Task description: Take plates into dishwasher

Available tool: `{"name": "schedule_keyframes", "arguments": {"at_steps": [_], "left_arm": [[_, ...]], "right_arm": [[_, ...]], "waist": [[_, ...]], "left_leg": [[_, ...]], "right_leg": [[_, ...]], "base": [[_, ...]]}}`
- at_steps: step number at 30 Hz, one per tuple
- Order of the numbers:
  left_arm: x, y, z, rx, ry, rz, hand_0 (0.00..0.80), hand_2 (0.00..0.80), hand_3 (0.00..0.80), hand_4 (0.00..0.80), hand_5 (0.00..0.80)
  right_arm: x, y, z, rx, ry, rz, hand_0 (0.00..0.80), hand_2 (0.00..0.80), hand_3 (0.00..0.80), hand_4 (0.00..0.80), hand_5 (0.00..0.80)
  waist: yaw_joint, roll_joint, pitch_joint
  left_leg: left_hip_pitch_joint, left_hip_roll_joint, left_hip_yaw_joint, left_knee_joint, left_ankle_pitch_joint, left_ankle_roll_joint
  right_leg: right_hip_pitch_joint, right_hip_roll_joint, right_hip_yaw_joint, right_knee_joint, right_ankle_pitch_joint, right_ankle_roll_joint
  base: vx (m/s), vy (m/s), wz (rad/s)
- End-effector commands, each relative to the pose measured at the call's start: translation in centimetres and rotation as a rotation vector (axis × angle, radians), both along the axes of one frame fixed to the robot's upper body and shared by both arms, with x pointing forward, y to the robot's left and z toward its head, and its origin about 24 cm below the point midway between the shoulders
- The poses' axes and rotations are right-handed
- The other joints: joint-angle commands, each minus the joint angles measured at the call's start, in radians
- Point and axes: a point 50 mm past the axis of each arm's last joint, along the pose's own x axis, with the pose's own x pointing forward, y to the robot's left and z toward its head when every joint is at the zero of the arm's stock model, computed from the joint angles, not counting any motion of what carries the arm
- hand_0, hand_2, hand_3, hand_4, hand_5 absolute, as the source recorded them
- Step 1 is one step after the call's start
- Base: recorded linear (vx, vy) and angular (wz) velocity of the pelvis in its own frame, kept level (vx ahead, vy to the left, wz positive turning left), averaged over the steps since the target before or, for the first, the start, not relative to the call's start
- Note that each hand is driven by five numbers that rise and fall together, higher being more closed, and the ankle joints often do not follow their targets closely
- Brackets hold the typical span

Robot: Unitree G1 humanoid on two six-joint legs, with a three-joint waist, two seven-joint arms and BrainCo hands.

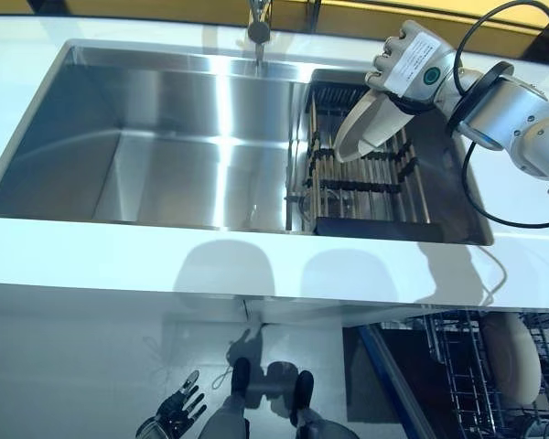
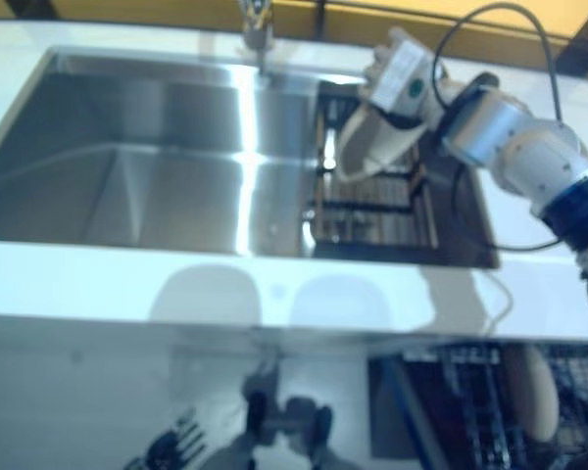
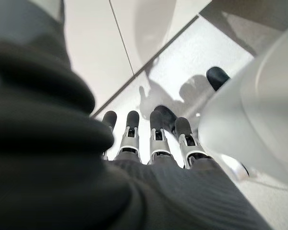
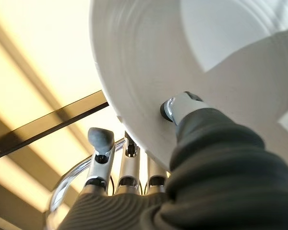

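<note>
A white plate (image 1: 361,128) is held tilted on edge just above the dark slatted drying rack (image 1: 366,183) at the right end of the steel sink (image 1: 119,174). My right hand (image 1: 404,62) grips the plate's top rim. In the right wrist view the thumb (image 4: 180,105) presses on the plate's face (image 4: 149,57) and the fingers (image 4: 100,141) reach behind its rim. My left hand (image 1: 176,412) hangs low by the floor at the lower left, fingers (image 3: 156,132) straight and empty. Another white plate (image 1: 512,357) stands in the open dishwasher's wire rack (image 1: 457,366) at the lower right.
A faucet (image 1: 258,32) stands at the sink's back edge. The white countertop (image 1: 119,261) runs along the front of the sink, with the dishwasher rack below and to its right.
</note>
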Motion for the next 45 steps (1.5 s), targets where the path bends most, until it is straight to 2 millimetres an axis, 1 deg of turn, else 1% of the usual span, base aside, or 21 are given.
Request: {"name": "schedule_keyframes", "arguments": {"at_steps": [1,3,4,6,9,11,12,17,18,21,22,25,26,28,29,30,32,34,39,41,45], "left_arm": [[-1.0,0.3,-0.5,0.015,0.053,0.01,0.0,0.0,0.0,0.0,0.0],[-1.2,0.2,-0.6,0.017,0.066,0.003,0.0,0.0,0.0,0.0,0.0],[-1.6,0.1,-0.8,0.017,0.079,-0.003,0.0,0.0,0.0,0.0,0.0],[-1.8,0.1,-0.9,0.018,0.089,-0.005,0.0,0.0,0.0,0.0,0.0],[-2.2,-0.1,-1.1,0.016,0.109,-0.015,0.0,0.0,0.0,0.0,0.0],[-2.6,-0.2,-1.2,0.011,0.12,-0.026,0.0,0.0,0.0,0.0,0.0],[-2.8,-0.3,-1.3,0.009,0.126,-0.029,0.0,0.0,0.0,0.0,0.0],[-2.8,-0.3,-1.3,0.007,0.128,-0.031,0.0,0.0,0.0,0.0,0.0],[-3.0,-0.5,-1.4,0.003,0.137,-0.036,0.0,0.0,0.0,0.0,0.0],[-3.0,-0.5,-1.4,0.003,0.137,-0.036,0.0,0.0,0.0,0.0,0.0],[-3.3,-0.6,-1.5,-0.004,0.146,-0.047,0.0,0.0,0.0,0.0,0.0],[-3.3,-0.6,-1.5,-0.004,0.146,-0.047,0.0,0.0,0.0,0.0,0.0],[-3.8,-0.4,-1.5,-0.018,0.147,-0.049,0.0,0.0,0.0,0.0,0.0],[-3.8,-0.4,-1.5,-0.018,0.147,-0.049,0.0,0.0,0.0,0.0,0.0],[-4.0,-0.4,-1.5,-0.03,0.142,-0.05,0.0,0.0,0.0,0.0,0.0],[-4.3,-0.2,-1.6,-0.032,0.135,-0.041,0.0,0.0,0.0,0.0,0.0],[-4.6,-0.2,-1.6,-0.033,0.134,-0.039,0.0,0.0,0.0,0.0,0.0],[-4.6,-0.2,-1.6,-0.034,0.127,-0.04,0.0,0.0,0.0,0.0,0.0],[-4.6,-0.3,-1.7,-0.036,0.125,-0.038,0.0,0.0,0.0,0.0,0.0],[-4.6,-0.5,-1.7,-0.041,0.115,-0.043,0.0,0.0,0.0,0.0,0.0],[-4.2,-0.6,-1.6,-0.041,0.111,-0.052,0.0,0.0,0.0,0.0,0.0]], "right_arm": [[-1.4,-2.7,5.0,0.106,-0.191,-0.069,0.8,0.8,0.8,0.8,0.8],[-1.7,-3.6,5.5,0.134,-0.218,-0.085,0.8,0.8,0.8,0.8,0.8],[-2.0,-4.4,6.0,0.173,-0.236,-0.092,0.8,0.8,0.8,0.8,0.8],[-2.4,-5.2,6.4,0.215,-0.259,-0.102,0.8,0.8,0.8,0.8,0.8],[-3.1,-7.0,7.2,0.291,-0.292,-0.153,0.8,0.8,0.8,0.8,0.8],[-3.5,-8.9,7.5,0.389,-0.303,-0.225,0.8,0.8,0.8,0.8,0.8],[-3.7,-10.1,7.4,0.453,-0.303,-0.257,0.8,0.8,0.8,0.8,0.8],[-3.8,-10.4,7.3,0.464,-0.301,-0.263,0.8,0.8,0.8,0.8,0.8],[-4.1,-11.8,7.2,0.549,-0.303,-0.292,0.8,0.8,0.8,0.8,0.8],[-4.1,-11.8,7.2,0.549,-0.303,-0.292,0.8,0.8,0.8,0.8,0.8],[-5.0,-15.5,6.5,0.714,-0.32,-0.371,0.8,0.8,0.8,0.8,0.8],[-5.0,-15.5,6.5,0.714,-0.32,-0.371,0.8,0.8,0.8,0.8,0.8],[-6.8,-20.1,4.8,0.885,-0.392,-0.418,0.8,0.8,0.8,0.8,0.8],[-6.8,-20.1,4.8,0.885,-0.392,-0.418,0.8,0.8,0.8,0.8,0.8],[-8.4,-23.4,2.6,1.069,-0.428,-0.449,0.8,0.8,0.8,0.8,0.8],[-9.8,-25.9,0.3,1.198,-0.441,-0.498,0.8,0.8,0.8,0.8,0.8],[-10.6,-27.1,-0.8,1.275,-0.454,-0.513,0.8,0.8,0.8,0.8,0.8],[-11.3,-27.8,-1.1,1.298,-0.466,-0.525,0.8,0.8,0.8,0.8,0.8],[-11.5,-27.9,-1.2,1.301,-0.469,-0.529,0.8,0.8,0.8,0.8,0.8],[-12.6,-29.0,-2.1,1.315,-0.449,-0.581,0.8,0.8,0.8,0.8,0.8],[-12.7,-29.7,-4.4,1.403,-0.362,-0.604,0.8,0.8,0.8,0.8,0.8]], "waist": [[-0.009,-0.032,-0.101],[-0.018,-0.034,-0.115],[-0.026,-0.035,-0.127],[-0.033,-0.036,-0.138],[-0.049,-0.032,-0.158],[-0.059,-0.027,-0.169],[-0.063,-0.025,-0.175],[-0.063,-0.025,-0.179],[-0.07,-0.019,-0.182],[-0.07,-0.019,-0.182],[-0.083,-0.011,-0.186],[-0.083,-0.011,-0.186],[-0.096,-0.001,-0.19],[-0.096,-0.001,-0.19],[-0.119,0.013,-0.181],[-0.145,0.024,-0.171],[-0.158,0.028,-0.171],[-0.168,0.031,-0.169],[-0.172,0.032,-0.169],[-0.191,0.035,-0.166],[-0.204,0.035,-0.158]], "left_leg": [[0.068,-0.009,0.053,-0.003,-0.129,0.024],[0.091,-0.006,0.065,-0.003,-0.14,0.026],[0.109,-0.003,0.075,-0.003,-0.149,0.028],[0.123,-0.001,0.085,-0.003,-0.156,0.028],[0.148,0.003,0.1,-0.003,-0.169,0.03],[0.163,0.005,0.107,-0.003,-0.176,0.032],[0.17,0.006,0.112,-0.003,-0.18,0.032],[0.169,0.006,0.115,-0.003,-0.178,0.032],[0.184,0.008,0.118,-0.003,-0.183,0.032],[0.184,0.008,0.118,-0.003,-0.183,0.032],[0.203,0.012,0.132,-0.003,-0.193,0.033],[0.203,0.012,0.132,-0.003,-0.193,0.033],[0.201,0.017,0.148,-0.003,-0.195,0.031],[0.201,0.017,0.148,-0.003,-0.195,0.031],[0.201,0.022,0.161,-0.003,-0.197,0.029],[0.203,0.025,0.179,-0.003,-0.196,0.025],[0.209,0.028,0.192,-0.003,-0.196,0.022],[0.212,0.03,0.2,-0.003,-0.196,0.021],[0.212,0.031,0.203,-0.003,-0.196,0.02],[0.214,0.035,0.219,-0.003,-0.194,0.017],[0.211,0.04,0.231,-0.003,-0.193,0.016]], "right_leg": [[0.04,0.009,0.012,-0.001,-0.055,0.039],[0.055,0.014,0.028,-0.001,-0.06,0.038],[0.068,0.018,0.043,-0.001,-0.063,0.039],[0.076,0.021,0.056,-0.001,-0.065,0.04],[0.091,0.027,0.083,-0.001,-0.069,0.041],[0.1,0.031,0.101,-0.001,-0.072,0.042],[0.104,0.032,0.11,-0.001,-0.073,0.042],[0.101,0.032,0.113,-0.001,-0.071,0.042],[0.112,0.034,0.12,-0.001,-0.074,0.043],[0.112,0.034,0.12,-0.001,-0.074,0.043],[0.122,0.038,0.143,-0.001,-0.077,0.042],[0.122,0.038,0.143,-0.001,-0.077,0.042],[0.111,0.041,0.164,-0.001,-0.074,0.044],[0.111,0.041,0.164,-0.001,-0.074,0.044],[0.104,0.045,0.177,-0.001,-0.071,0.044],[0.097,0.048,0.193,-0.001,-0.068,0.042],[0.098,0.05,0.202,-0.001,-0.066,0.04],[0.097,0.052,0.211,-0.001,-0.064,0.038],[0.097,0.052,0.213,-0.001,-0.064,0.038],[0.093,0.055,0.225,-0.001,-0.06,0.036],[0.084,0.058,0.234,-0.001,-0.054,0.034]], "base": [[0.08,-0.008,-0.21],[0.098,-0.005,-0.24],[0.105,-0.004,-0.27],[0.081,-0.001,-0.32],[0.08,0.006,-0.29],[0.083,0.007,-0.3],[0.064,0.005,-0.21],[0.021,0.001,-0.09],[0.059,0.003,-0.24],[0.052,-0.001,-0.07],[0.097,-0.005,0.02],[0.047,-0.022,-0.02],[0.044,-0.06,-0.07],[0.02,-0.062,-0.19],[-0.023,-0.123,-0.59],[-0.022,-0.136,-0.64],[0.002,-0.07,-0.45],[0.013,-0.035,-0.51],[0.002,-0.011,-0.14],[0.004,-0.064,0.0],[-0.022,-0.051,0.02]]}}
